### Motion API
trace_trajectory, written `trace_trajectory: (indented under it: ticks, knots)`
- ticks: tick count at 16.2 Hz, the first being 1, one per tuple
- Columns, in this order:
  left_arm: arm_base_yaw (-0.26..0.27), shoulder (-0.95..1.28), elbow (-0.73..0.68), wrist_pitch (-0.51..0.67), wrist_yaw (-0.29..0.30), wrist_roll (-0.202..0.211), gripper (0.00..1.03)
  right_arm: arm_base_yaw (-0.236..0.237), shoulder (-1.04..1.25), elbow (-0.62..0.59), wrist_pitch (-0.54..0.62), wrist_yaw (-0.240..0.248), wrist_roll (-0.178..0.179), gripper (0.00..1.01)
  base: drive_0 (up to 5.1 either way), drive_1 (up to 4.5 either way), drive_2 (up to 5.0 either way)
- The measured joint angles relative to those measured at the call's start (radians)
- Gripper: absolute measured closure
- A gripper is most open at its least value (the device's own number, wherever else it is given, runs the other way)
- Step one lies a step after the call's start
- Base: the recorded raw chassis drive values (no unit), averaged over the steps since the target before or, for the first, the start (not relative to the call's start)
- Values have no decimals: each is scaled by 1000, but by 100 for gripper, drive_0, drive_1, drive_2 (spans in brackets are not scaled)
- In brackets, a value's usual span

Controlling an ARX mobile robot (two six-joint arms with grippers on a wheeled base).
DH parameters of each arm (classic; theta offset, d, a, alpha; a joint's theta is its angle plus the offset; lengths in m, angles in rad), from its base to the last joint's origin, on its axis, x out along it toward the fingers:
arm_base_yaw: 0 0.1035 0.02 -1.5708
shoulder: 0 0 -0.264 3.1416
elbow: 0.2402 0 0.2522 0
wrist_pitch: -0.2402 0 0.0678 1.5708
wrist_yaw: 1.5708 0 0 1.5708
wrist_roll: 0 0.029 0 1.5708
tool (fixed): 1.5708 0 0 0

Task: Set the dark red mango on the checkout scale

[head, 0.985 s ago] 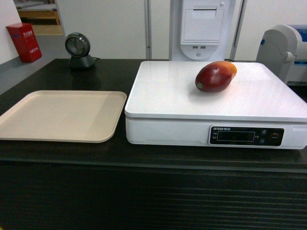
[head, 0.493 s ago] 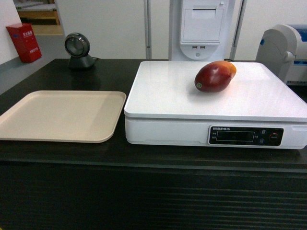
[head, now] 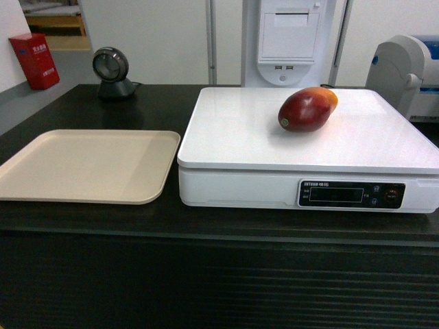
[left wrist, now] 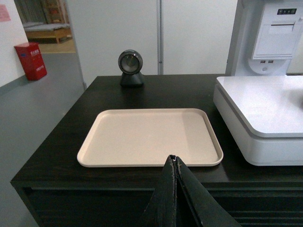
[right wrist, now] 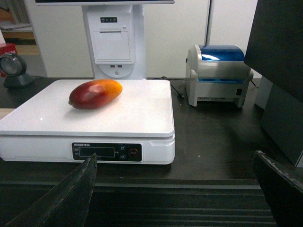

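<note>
The dark red mango (head: 308, 109) lay on the scale (head: 240, 147), placement apparently complete. Left pincer (left wrist: 174, 163) was closed, empty; right pincer (right wrist: 175, 165) wide, empty. Next: retreat only.

Probably shop: checkout (head: 219, 274), scale (head: 309, 147)

one dark red mango (head: 308, 109), one white scale (head: 309, 147), one beige tray (head: 86, 165), all on one black checkout counter (head: 206, 226). behind them: one round barcode scanner (head: 112, 71), one white receipt printer stand (head: 291, 41), one blue-topped label printer (right wrist: 218, 74), one red box (head: 33, 60) on the floor. two grippers counted: left gripper (left wrist: 174, 163), right gripper (right wrist: 175, 163).
</note>
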Motion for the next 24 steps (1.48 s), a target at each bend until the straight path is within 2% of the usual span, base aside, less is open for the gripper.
trace_trajectory:
  ticks: [10,11,12,13,20,24]
  knots:
    - [0,-223,0,-206,0,0,101,0,0,0,0,0,0,3,0,0,0]
    - [0,-270,3,-275,-1,0,101,0,0,0,0,0,0,3,0,0,0]
    - [0,-372,1,-398,0,0,101,0,0,0,-1,0,0,3,0,0,0]
    - [0,-389,5,-369,0,0,101,0,0,0,0,0,0,3,0,0,0]
    - [0,-390,1,-388,0,0,101,0,0,0,0,0,0,3,0,0,0]
    - [0,-390,1,-388,0,-2,81,0,0,0,0,0,0,3,0,0,0]
